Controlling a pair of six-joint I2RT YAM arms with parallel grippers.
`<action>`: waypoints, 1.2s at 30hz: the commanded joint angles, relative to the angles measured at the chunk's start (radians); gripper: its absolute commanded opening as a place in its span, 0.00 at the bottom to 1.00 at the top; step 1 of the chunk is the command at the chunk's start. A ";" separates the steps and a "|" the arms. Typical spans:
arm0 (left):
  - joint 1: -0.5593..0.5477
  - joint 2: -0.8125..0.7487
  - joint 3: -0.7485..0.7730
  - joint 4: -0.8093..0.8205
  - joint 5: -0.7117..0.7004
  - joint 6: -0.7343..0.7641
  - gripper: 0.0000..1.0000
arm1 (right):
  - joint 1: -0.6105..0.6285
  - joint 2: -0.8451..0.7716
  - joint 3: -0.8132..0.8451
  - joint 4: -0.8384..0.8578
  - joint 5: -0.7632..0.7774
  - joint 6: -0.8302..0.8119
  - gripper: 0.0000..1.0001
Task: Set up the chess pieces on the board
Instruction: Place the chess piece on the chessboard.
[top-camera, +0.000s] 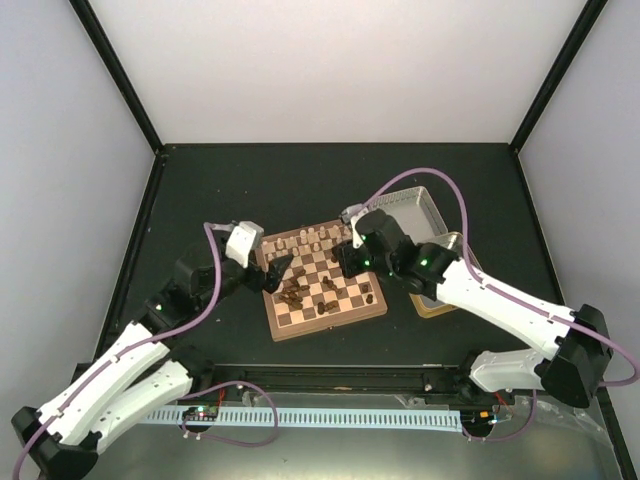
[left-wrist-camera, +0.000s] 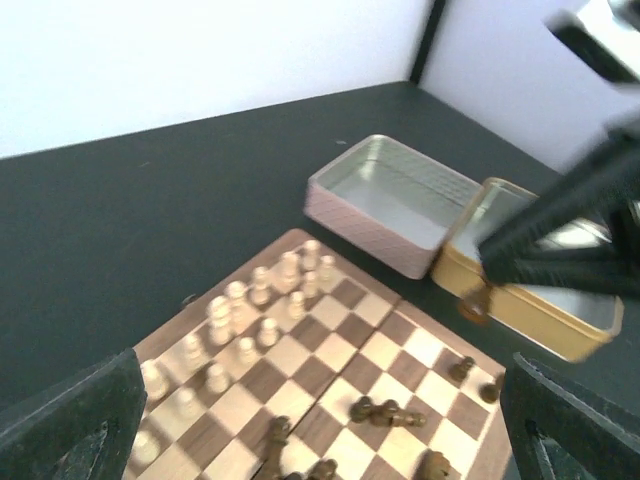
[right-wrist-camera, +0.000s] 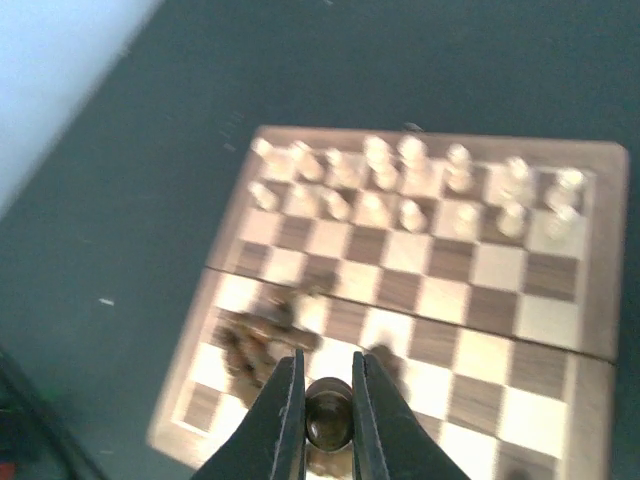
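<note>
The board (top-camera: 327, 327) lies in the middle of the table. Cream chess pieces (top-camera: 305, 240) stand in two rows along its far side, and dark chess pieces (top-camera: 300, 293) lie jumbled on its near left squares. My right gripper (right-wrist-camera: 330, 420) hangs above the board (right-wrist-camera: 490, 265), shut on one dark piece (right-wrist-camera: 330, 415) seen base-on. In the left wrist view that dark piece (left-wrist-camera: 475, 302) dangles in front of the gold tin. My left gripper (left-wrist-camera: 320, 440) is wide open over the board's left side (left-wrist-camera: 330, 370) with nothing between its fingers (left-wrist-camera: 70, 420).
A silver tin half (top-camera: 405, 208) stands behind the board at the right. A gold tin half (left-wrist-camera: 540, 290) sits beside it, mostly under the right arm in the top view. White walls ring the dark tabletop.
</note>
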 joint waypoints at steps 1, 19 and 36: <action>0.028 -0.003 0.112 -0.206 -0.209 -0.197 0.99 | 0.031 0.008 -0.086 0.045 0.235 -0.054 0.01; 0.058 -0.103 0.038 -0.315 -0.173 -0.193 0.99 | 0.147 0.089 -0.238 0.108 0.392 0.000 0.01; 0.059 -0.099 0.031 -0.316 -0.173 -0.205 0.99 | 0.202 0.202 -0.288 0.157 0.348 0.038 0.02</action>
